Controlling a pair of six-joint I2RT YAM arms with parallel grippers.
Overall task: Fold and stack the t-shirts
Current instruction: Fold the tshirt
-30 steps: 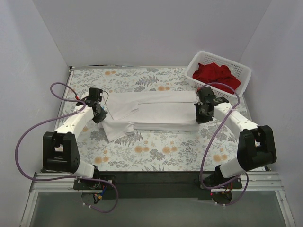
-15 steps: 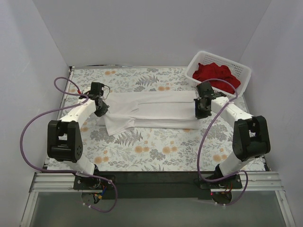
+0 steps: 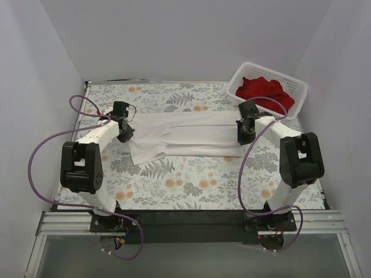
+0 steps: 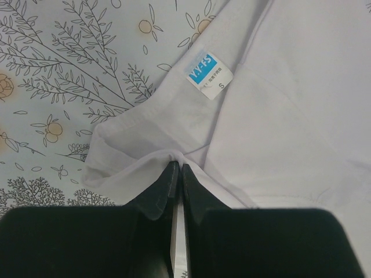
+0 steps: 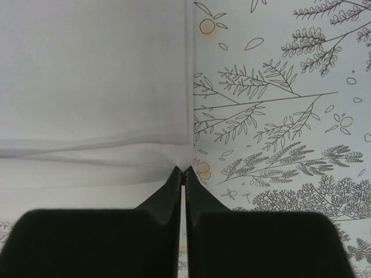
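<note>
the white t-shirt [image 3: 191,133] lies across the middle of the table [image 3: 191,182], stretched from 9 to 3 o'clock in a long, partly folded band. the left gripper [image 4: 179,169] is pinched tight on a fold at the collar end, toward 7 o'clock from the size label [image 4: 210,75] in its wrist view. the right gripper [image 5: 183,172] is pinched tight on the hem corner. the cloth looks light, thin and limp, so it likely sags and wrinkles between holds; corners and doubled edges seem the surest places to grip. the red t-shirts [image 3: 264,91] sit heaped in the basket [image 3: 272,71] at 1 o'clock.
</note>
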